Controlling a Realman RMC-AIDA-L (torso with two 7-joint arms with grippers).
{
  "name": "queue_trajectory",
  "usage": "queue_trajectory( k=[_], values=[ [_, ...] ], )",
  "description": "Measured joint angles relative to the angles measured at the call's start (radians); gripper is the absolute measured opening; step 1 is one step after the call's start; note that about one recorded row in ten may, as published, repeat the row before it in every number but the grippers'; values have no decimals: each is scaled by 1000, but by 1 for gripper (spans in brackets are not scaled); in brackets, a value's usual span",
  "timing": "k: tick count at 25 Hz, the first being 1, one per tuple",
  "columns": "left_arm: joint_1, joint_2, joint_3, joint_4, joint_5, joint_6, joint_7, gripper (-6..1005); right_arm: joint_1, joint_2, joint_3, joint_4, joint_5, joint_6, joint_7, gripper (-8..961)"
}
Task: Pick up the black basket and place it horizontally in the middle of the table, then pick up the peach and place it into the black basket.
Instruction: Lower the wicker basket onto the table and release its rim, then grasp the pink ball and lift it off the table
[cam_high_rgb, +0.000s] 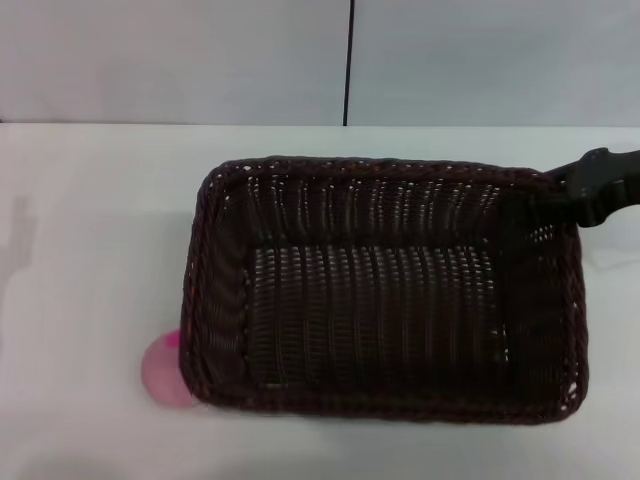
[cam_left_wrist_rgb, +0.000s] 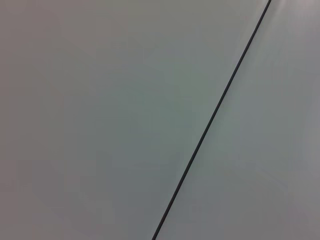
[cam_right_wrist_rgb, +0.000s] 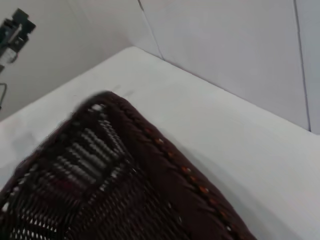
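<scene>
dark wicker, the black basket (cam_high_rgb: 385, 290) sits lengthwise mid-counter (cam_high_rgb: 90, 230), peach (cam_high_rgb: 163, 372) touching its near-left corner; right gripper (cam_high_rgb: 590, 188) at the far-right rim, jaws' state unclear; basket placement seems done; next, release and fetch the peach.

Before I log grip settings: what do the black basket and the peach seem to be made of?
The black basket looks like woven wicker or rattan-style strands, dark and slightly glossy, with an open weave and a braided rim. The peach looks smooth, matte and pale pink, possibly plastic or foam.
</scene>
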Motion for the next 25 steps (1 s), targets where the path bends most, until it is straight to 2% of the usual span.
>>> queue_trajectory(
  k=[6, 9, 10, 14, 15, 16, 19, 20, 21, 25],
  values=[
    [0, -2, 1, 0, 0, -6, 0, 710, 10, 3, 23, -8, 31, 121, -43, 193],
    [-5, -2, 1, -1, 1, -14, 0, 710, 4, 3, 58, -5, 129, 236, -114, 225],
    [-7, -2, 1, -2, 1, -17, 0, 709, -7, 3, 80, 6, 197, 285, -162, 441],
    [-9, -2, 4, -2, 1, -18, 0, 709, -43, 12, 110, 20, 321, 326, -228, 454],
    [-8, 1, 17, 1, 2, -16, -4, 709, -84, 33, 127, 23, 416, 333, -270, 457],
    [-8, 1, 17, 1, 2, -16, -4, 709, -84, 33, 127, 23, 416, 333, -270, 461],
    [-5, 11, 76, 33, 7, 1, -53, 708, -159, 72, 140, 18, 565, 327, -337, 464],
    [-12, 17, 124, 88, 20, 24, -95, 708, -210, 97, 140, 17, 660, 325, -375, 464],
    [-12, 17, 124, 88, 20, 24, -95, 708, -210, 97, 140, 17, 660, 325, -375, 464],
    [-26, 20, 245, 271, 53, 82, -156, 707, -320, 140, 143, 51, 873, 325, -470, 464]
  ],
)
